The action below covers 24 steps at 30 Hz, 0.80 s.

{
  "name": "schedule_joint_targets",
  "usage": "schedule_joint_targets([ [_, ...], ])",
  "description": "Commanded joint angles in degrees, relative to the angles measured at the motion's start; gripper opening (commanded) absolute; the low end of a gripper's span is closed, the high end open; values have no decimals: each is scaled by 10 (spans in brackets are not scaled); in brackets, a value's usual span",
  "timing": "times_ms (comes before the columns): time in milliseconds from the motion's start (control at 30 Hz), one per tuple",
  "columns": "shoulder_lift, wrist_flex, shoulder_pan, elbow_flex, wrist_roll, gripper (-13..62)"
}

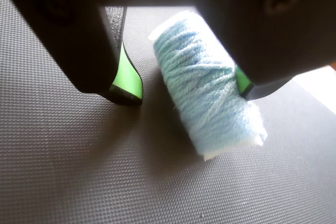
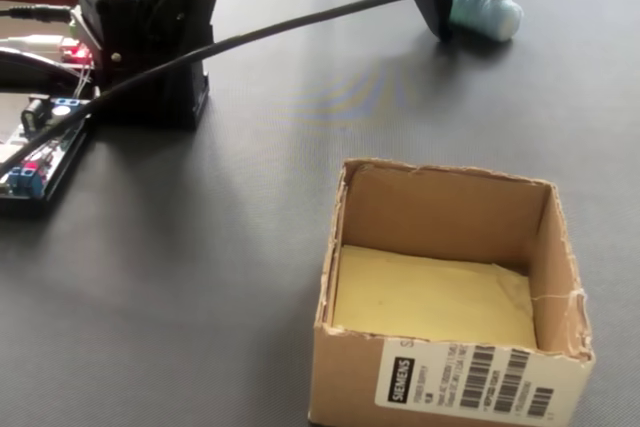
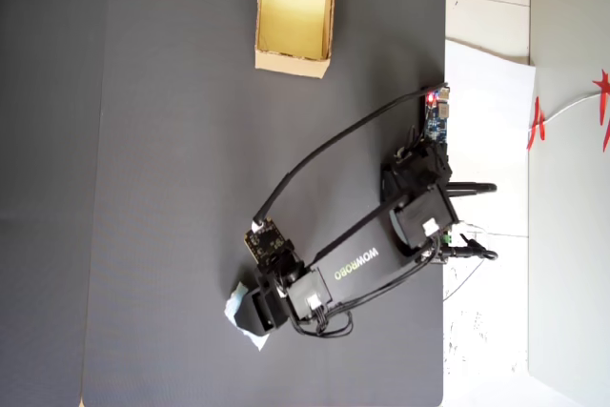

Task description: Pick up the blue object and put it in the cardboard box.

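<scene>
Straddling the pale blue ribbed yarn roll [image 1: 210, 85] with parted black, green-padded gripper [image 1: 186, 90], needing centring over the roll before squeezing.

The arm [image 3: 353, 259] is reaching low across the mat, its gripper [image 1: 186, 93] hanging just above the surface with green-lined jaws spread wide, one fingertip [image 1: 127, 90] showing clearly.

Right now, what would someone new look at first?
Probably the fluffy blue roll lying on the dark mat, filling the wrist view between the gripper's green-tipped open jaws. Next, the open cardboard box, empty, sitting far from the roll, near the mat's opposite edge in the overhead view.
</scene>
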Motion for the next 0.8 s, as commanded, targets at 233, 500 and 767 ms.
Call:
schedule_joint_targets([
  [233,-54,-5,-33,-53,-26,242],
  [500,-54,-88,-29,-54,-70,12],
  [767,-25,-107,-21,-54,-72,13],
])
